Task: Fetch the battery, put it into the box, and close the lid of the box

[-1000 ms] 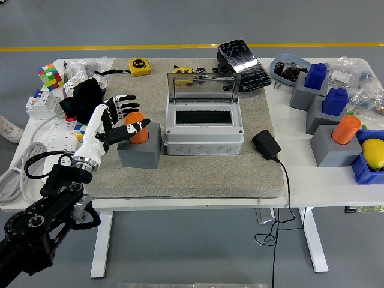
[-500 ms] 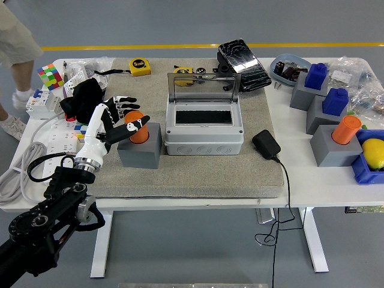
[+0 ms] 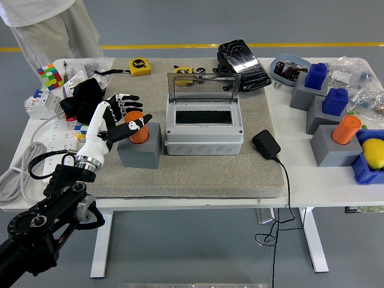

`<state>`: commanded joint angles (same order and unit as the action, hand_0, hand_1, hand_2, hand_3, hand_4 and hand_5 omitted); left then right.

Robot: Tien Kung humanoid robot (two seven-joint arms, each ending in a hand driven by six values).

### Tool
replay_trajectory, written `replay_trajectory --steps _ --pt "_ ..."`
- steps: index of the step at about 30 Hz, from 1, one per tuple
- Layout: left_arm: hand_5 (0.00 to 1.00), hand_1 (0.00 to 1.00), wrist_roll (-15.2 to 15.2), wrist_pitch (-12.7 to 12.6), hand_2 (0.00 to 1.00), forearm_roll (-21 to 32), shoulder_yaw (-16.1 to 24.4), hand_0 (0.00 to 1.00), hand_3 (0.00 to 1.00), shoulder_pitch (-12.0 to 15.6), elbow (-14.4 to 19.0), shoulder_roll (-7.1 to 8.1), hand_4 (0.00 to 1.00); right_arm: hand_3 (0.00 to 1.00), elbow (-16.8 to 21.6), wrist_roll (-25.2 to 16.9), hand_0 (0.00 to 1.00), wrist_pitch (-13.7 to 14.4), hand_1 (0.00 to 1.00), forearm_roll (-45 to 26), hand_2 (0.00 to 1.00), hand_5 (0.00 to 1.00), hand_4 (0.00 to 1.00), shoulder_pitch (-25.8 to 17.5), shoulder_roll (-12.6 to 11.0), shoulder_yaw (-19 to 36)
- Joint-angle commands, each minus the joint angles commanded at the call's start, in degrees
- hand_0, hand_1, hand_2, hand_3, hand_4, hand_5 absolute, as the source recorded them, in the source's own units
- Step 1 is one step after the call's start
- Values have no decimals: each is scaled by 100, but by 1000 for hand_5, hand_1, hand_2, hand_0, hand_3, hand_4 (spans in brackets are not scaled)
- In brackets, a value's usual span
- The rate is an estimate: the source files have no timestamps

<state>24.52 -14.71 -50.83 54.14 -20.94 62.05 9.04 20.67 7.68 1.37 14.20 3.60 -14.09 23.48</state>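
single high head view, forward and down over the table (image 3: 300, 183)

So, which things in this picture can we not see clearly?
- Head view: the orange battery is partly covered by the left hand, so contact is unclear.
- The box interior is dark, contents unreadable.
- The person is cut off by the top edge.
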Motion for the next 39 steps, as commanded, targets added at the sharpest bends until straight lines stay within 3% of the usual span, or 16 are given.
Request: replay_trajectory --steps 21,22,27,28,33,34,39 --pt "2 569 5 -241 533 -25 -357 698 553 -213 -394 -6 986 689 -1 3 678 2 722 -20 716 694 998 25 -8 -35" --pt "2 512 27 -249 518 0 -365 465 531 -223 -409 -9 949 689 1 3 678 2 722 -18 716 695 998 29 -7 -38" --pt "2 512 95 -234 518 174 -409 465 531 -259 -460 -21 949 689 9 0 678 5 722 -6 716 695 998 44 -10 -48" --pt "2 391 101 -231 440 191 -419 249 493 -265 -470 -24 900 689 8 -1 678 5 722 -8 715 694 998 45 -11 -49" --pt "2 391 124 -199 440 301 -482 249 493 -319 -546 -49 900 689 6 1 678 5 722 -22 715 694 998 42 -18 -91" --pt "2 247 134 -200 332 318 -501 215 401 -331 -552 -51 865 689 6 3 678 5 722 -24 715 694 998 43 -19 -97" --pt "2 247 179 -193 332 387 -560 215 401 -398 -603 -65 865 689 10 2 678 8 722 -24 715 694 998 55 -26 -104"
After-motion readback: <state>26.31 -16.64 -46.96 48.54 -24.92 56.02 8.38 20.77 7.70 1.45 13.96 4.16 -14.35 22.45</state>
